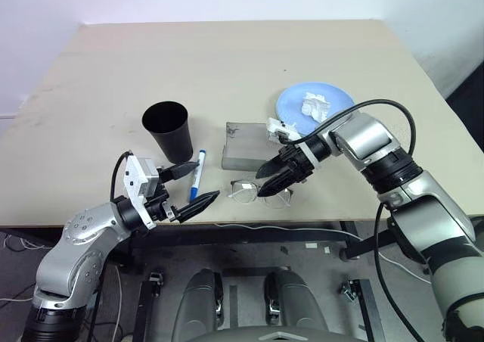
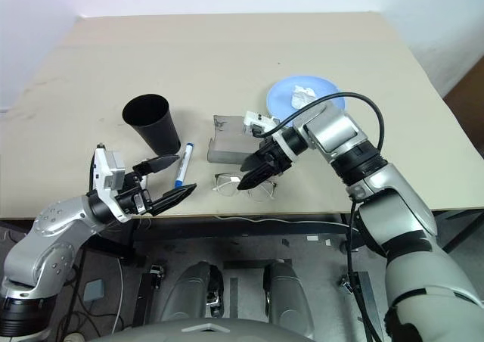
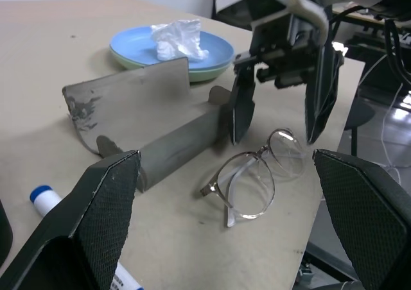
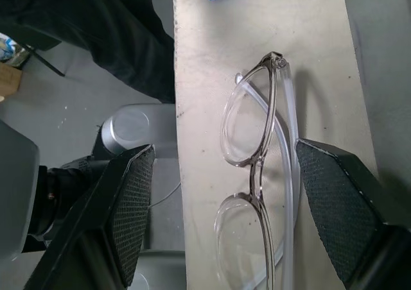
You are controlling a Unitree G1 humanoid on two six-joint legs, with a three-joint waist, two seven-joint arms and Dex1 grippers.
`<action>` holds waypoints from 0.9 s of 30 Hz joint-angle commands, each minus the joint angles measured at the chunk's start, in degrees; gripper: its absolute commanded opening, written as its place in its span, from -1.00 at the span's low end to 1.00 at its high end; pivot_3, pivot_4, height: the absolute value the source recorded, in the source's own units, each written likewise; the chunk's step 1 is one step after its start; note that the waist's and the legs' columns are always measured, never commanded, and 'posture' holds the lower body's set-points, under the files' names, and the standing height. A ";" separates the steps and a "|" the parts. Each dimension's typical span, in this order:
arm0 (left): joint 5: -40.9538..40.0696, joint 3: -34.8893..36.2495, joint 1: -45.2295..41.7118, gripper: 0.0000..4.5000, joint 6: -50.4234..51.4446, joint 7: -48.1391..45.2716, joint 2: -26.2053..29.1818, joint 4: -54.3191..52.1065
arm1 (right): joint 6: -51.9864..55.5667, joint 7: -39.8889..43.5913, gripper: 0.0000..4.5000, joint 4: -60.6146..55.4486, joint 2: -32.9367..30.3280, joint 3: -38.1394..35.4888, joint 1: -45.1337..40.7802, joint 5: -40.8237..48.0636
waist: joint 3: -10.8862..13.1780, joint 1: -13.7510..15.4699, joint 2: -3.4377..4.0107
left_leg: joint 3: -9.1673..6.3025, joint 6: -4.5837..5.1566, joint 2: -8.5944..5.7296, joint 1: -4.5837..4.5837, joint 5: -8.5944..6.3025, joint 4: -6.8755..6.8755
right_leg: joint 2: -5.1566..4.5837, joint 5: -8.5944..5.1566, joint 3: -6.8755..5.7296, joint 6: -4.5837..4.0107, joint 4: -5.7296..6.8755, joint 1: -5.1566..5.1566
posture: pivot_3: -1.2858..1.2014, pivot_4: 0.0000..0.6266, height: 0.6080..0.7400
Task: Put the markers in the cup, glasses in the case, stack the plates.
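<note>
While the glasses (image 1: 261, 192) lie folded on the table (image 1: 227, 62) near its near edge, the right gripper (image 1: 271, 180) hangs just over them, pointing down and to the left. Its two black fingers (image 3: 241, 107) stand wide apart, one on each side of the frame, and they hold nothing; whether the tips touch the table I cannot tell. The grey case (image 1: 240, 145) sits just beyond the glasses, open, with its lid standing up on the far side.

To the right and farther back, the two plates (image 1: 296, 100) are stacked, the blue one on top of the pale green one, whose rim shows underneath in the left wrist view. A crumpled white tissue (image 1: 316, 105) lies on the blue plate.

Left of the case stands the black cup (image 1: 168, 129), upright, well apart from the plates. Between the cup and the case a marker with a blue cap (image 1: 197, 174) lies on the table, its cap end toward the near edge.

The left gripper (image 1: 191, 185) hovers at the near edge of the table, near the marker and on its left, pointing level toward the right. Its fingers are spread wide and hold nothing.
</note>
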 commanded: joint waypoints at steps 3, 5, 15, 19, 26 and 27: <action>-0.85 1.19 -1.15 1.00 0.31 0.20 0.81 -1.87 | -0.02 -0.44 0.47 -0.09 0.71 0.32 -0.37 -1.22 | 0.00 0.04 0.00 | 0.00 0.00 0.00 -0.01 0.00 0.00 | 0.00 0.00 0.00 0.00 -0.01 -0.01 | 0.03 -0.52 -0.06; -0.54 0.99 -1.36 1.00 -0.06 -0.16 0.67 -1.07 | -0.15 -0.33 0.22 0.23 0.70 0.40 -0.47 -1.63 | 0.00 0.02 0.00 | 0.00 0.00 0.00 -0.01 0.00 0.00 | 0.01 0.00 0.00 0.00 0.00 0.00 | 0.03 -0.52 -0.06; 0.72 0.55 -1.40 1.00 -1.26 -1.19 -0.01 0.47 | -0.72 -0.36 -0.54 0.51 0.57 0.82 -0.09 -3.21 | 0.00 0.00 0.00 | 0.00 0.00 0.00 -0.01 0.00 0.00 | 0.02 0.00 -0.01 0.00 0.00 -0.01 | 0.03 -0.52 -0.06; 0.60 0.48 -1.40 1.00 -0.63 -0.49 -0.03 -0.64 | -1.07 -0.45 -0.54 0.88 0.58 1.05 0.07 -4.04 | 0.00 0.01 0.00 | 0.00 0.00 0.00 -0.01 0.00 0.00 | 0.02 0.00 -0.01 0.00 0.00 -0.01 | 0.03 -0.52 -0.06; 0.22 0.31 -2.22 1.00 0.21 0.47 0.17 -1.16 | -0.56 0.66 -0.99 -0.25 0.03 1.00 -0.08 -3.80 | -0.02 0.00 -0.03 | -0.01 0.00 0.00 0.05 0.00 0.00 | 0.00 0.00 -0.01 -0.01 -0.01 0.03 | 0.03 -0.52 -0.06; 0.22 0.33 -2.34 1.00 0.20 0.43 0.20 -0.99 | -0.48 0.85 -0.99 -0.62 -0.14 0.91 -0.17 -3.70 | -0.02 0.00 -0.04 | -0.01 0.00 0.00 0.05 0.00 0.00 | 0.00 0.00 -0.01 -0.01 0.00 0.02 | 0.03 -0.52 -0.06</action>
